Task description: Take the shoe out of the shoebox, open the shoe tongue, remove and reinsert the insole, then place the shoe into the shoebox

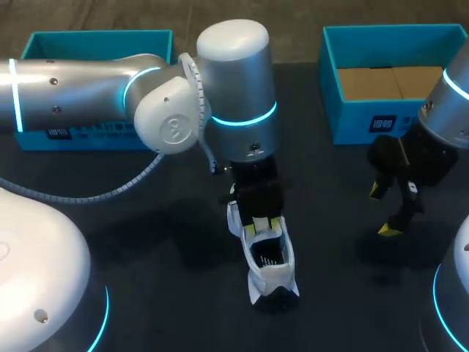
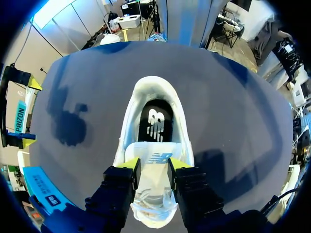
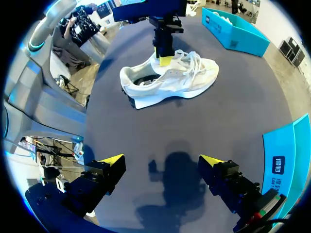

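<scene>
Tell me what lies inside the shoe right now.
Inside the shoe, a dark insole with a white mark shows at the heel. Its front part cannot be seen: it is hidden under the tongue, which the left tool grips.

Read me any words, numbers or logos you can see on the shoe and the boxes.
Insole: a white logo mark, no readable word.
Shoe tongue: a small blue mark, the "NB" logo.
Right shoebox, front label: white print, too small to read.
Left shoebox, front label: partly hidden, unreadable.

Under left arm (image 1: 236, 95) — shoe (image 1: 270, 258) toe
</scene>
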You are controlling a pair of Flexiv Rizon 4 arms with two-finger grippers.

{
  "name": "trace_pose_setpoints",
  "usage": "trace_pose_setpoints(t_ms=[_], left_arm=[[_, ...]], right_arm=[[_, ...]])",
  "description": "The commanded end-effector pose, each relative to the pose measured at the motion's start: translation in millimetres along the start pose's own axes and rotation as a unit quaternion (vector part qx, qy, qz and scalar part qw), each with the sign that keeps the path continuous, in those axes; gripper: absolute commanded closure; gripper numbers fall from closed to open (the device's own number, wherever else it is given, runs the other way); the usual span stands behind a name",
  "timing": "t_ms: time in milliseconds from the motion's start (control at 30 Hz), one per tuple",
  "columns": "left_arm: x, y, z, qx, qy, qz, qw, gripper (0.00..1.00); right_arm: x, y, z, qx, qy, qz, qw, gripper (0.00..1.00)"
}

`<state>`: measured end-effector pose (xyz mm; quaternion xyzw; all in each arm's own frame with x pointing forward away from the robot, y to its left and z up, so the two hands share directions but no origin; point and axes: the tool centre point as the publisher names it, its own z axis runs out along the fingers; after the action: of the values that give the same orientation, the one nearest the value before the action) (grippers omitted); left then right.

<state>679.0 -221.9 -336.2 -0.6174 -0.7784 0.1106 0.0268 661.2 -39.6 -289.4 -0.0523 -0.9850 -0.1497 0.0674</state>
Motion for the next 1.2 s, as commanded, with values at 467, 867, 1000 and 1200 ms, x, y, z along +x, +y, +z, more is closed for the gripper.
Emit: trace_pose_setpoints(t_ms=[467, 867, 1000, 1200], left_arm=[[-6.4, -0.1, 14.2, 0.012, 0.015, -0.002, 1.000, 0.64], [4.6, -19.6, -31.3, -0.020, -0.013, -0.019, 1.000, 0.58], [11.2, -25.0, -42.9, -0.026, -0.020, -0.040, 0.999, 0.55], [18.6, -23.6, -47.9, 0.015, -0.002, -0.215, 0.977, 0.00]], right_arm=[[0.1, 0.1, 0.8, 0.001, 0.000, 0.000, 1.000, 0.00], [0.1, 0.1, 0.8, 0.001, 0.000, 0.000, 1.000, 0.00], [0.1, 0.1, 0.8, 0.001, 0.000, 0.000, 1.000, 0.00], [0.1, 0.1, 0.8, 0.001, 0.000, 0.000, 1.000, 0.00]])
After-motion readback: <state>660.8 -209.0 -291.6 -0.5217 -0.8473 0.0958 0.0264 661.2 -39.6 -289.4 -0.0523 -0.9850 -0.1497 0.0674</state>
